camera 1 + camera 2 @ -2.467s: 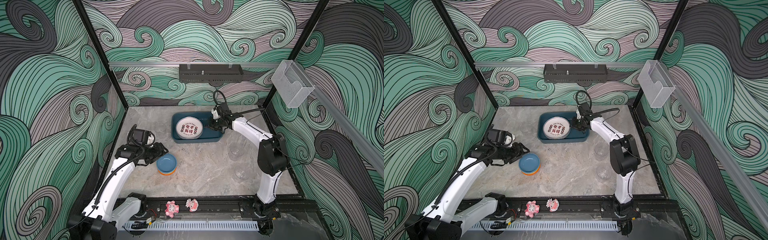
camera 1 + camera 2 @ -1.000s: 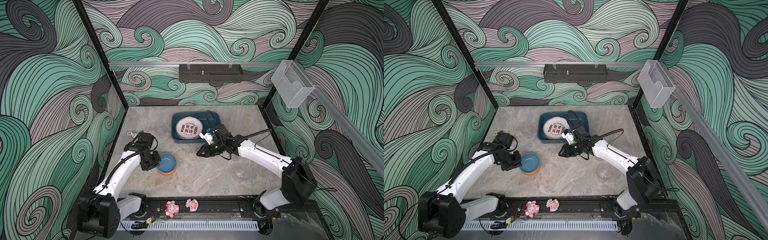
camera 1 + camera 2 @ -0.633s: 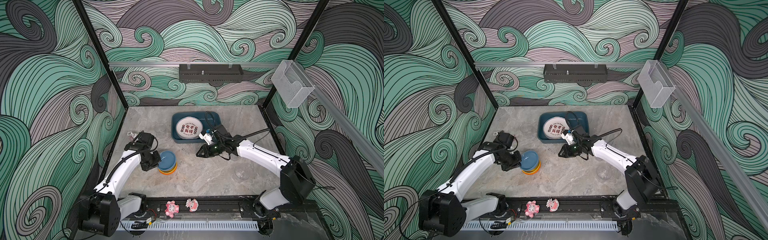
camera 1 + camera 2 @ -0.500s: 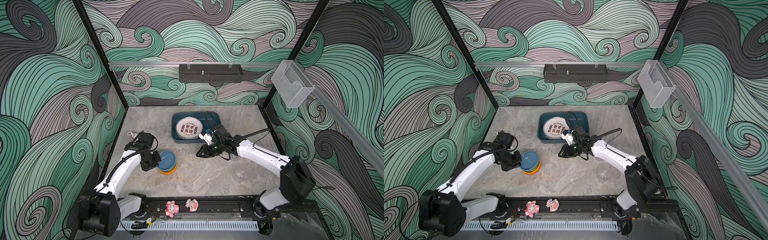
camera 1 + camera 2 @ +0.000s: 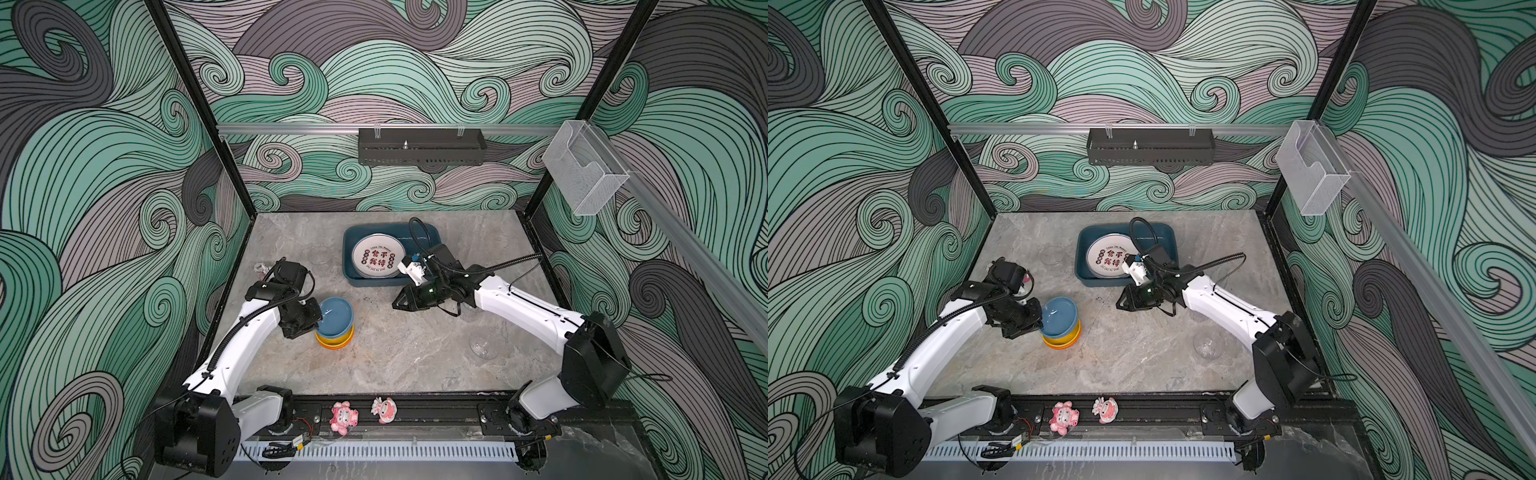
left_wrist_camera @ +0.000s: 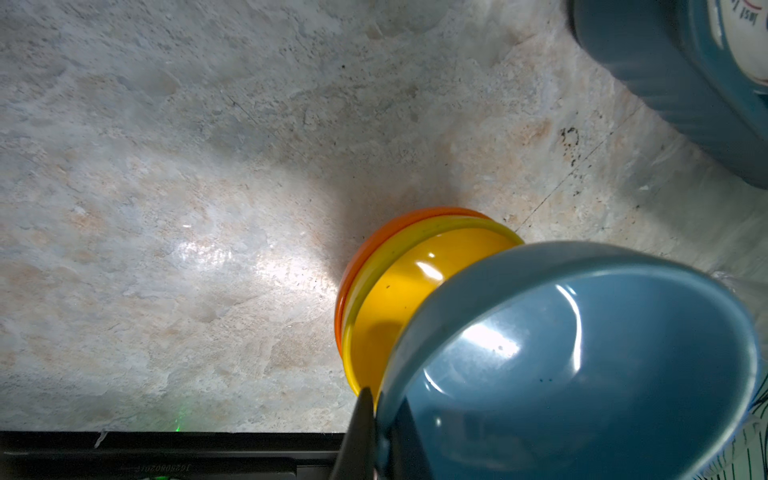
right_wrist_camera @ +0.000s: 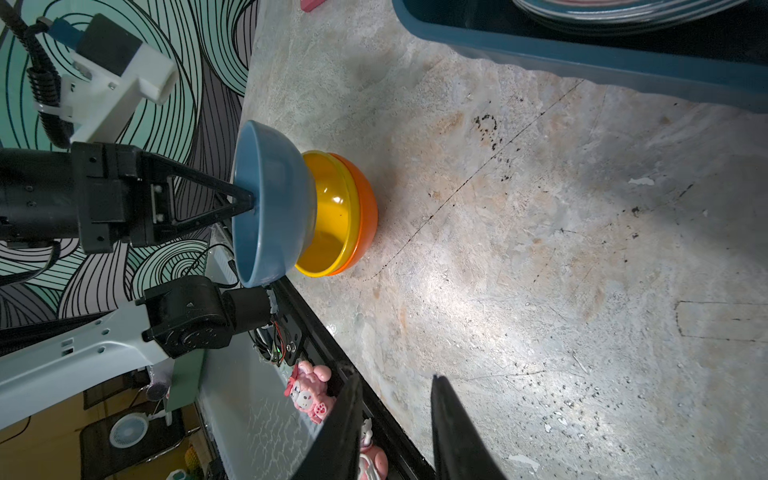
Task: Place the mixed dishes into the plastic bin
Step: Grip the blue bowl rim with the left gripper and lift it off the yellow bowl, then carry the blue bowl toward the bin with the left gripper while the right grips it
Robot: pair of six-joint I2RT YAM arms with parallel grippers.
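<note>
My left gripper point(image 5: 318, 322) point(image 6: 380, 405) is shut on the near rim of the blue bowl point(image 5: 336, 316) point(image 7: 270, 199), which tilts up off the yellow bowl point(image 6: 399, 299). The yellow bowl is nested in the orange bowl point(image 7: 365, 216) on the table. The plastic bin point(image 5: 432, 245) stands at the back and holds a white lettered plate point(image 5: 378, 259). My right gripper point(image 5: 395, 303) point(image 7: 395, 380) hovers open and empty between the bin and the bowls, pointing at them. One clear glass point(image 5: 320, 254) stands left of the bin, another glass point(image 5: 484, 347) at the front right.
Two pink figurines point(image 5: 344, 417) point(image 5: 384, 409) sit on the black front rail. A black perforated shelf point(image 5: 422, 151) hangs on the back wall and a white wire mesh basket on the right rail. The left wall is close behind my left arm.
My left gripper has closed on the blue bowl's rim and tipped the bowl up off the yellow one. The right arm has moved from the bin toward the bowls.
</note>
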